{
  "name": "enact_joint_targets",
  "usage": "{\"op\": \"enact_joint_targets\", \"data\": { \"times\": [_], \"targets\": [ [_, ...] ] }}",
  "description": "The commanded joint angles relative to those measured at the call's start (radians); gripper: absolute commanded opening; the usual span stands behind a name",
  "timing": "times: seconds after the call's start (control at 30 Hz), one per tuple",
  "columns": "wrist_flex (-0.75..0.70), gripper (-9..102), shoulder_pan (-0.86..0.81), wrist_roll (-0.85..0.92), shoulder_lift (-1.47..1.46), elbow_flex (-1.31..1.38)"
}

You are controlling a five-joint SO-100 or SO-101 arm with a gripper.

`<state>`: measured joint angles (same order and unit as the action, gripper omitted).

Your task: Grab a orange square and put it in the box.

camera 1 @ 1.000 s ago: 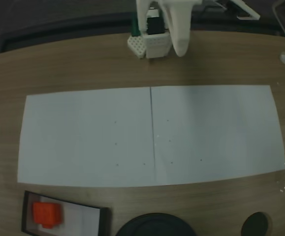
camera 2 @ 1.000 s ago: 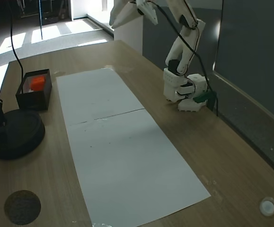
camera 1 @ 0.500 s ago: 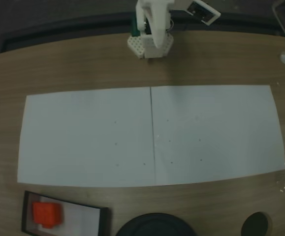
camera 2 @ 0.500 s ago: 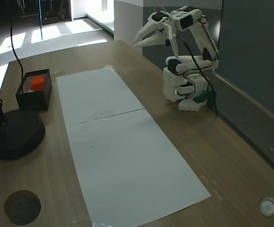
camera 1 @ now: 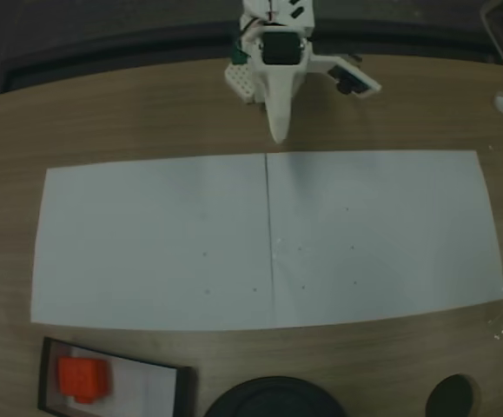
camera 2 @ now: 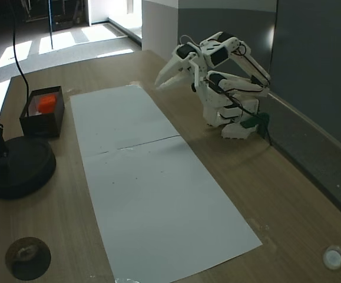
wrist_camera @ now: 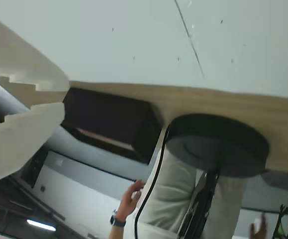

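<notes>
The orange square [camera 1: 82,379] lies inside the box [camera 1: 142,389], a black-rimmed tray with a white floor at the lower left of a fixed view. In another fixed view the orange square [camera 2: 46,103] shows inside the box [camera 2: 40,125] at the far left. My gripper [camera 1: 278,132] hangs near the arm's base, far from the box, its white fingers together in a point with nothing held. It points nearly level out over the paper. In the wrist view the gripper [wrist_camera: 61,95] sits at the left, with the dark box [wrist_camera: 109,124] beyond it.
White paper [camera 1: 268,239] covers the middle of the wooden table. A round black lamp base [camera 2: 17,167] stands beside the box, with a small dark disc [camera 2: 27,257] and a white cap [camera 2: 333,257] near the table's edges. A person's hand [wrist_camera: 129,199] shows behind the table.
The arm has folded down from a raised pose, bringing the gripper low near its base and pointing out over the paper. The orange square has stayed in the box.
</notes>
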<state>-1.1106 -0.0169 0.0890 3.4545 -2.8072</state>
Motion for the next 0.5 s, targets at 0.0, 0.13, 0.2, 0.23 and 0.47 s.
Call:
{"op": "enact_joint_targets", "data": {
  "times": [0.0, 0.13, 0.2, 0.23, 0.47],
  "targets": [
    [0.029, 0, 0.000, -0.008, 0.020, -0.124],
    [0.018, 0, 0.009, -0.009, 0.020, -0.245],
    [0.014, 0, 0.006, -0.026, 0.018, -0.245],
    [-0.002, 0, 0.008, -0.054, 0.018, -0.241],
    [-0.181, 0, 0.034, -0.135, 0.017, -0.193]
  ]
}}
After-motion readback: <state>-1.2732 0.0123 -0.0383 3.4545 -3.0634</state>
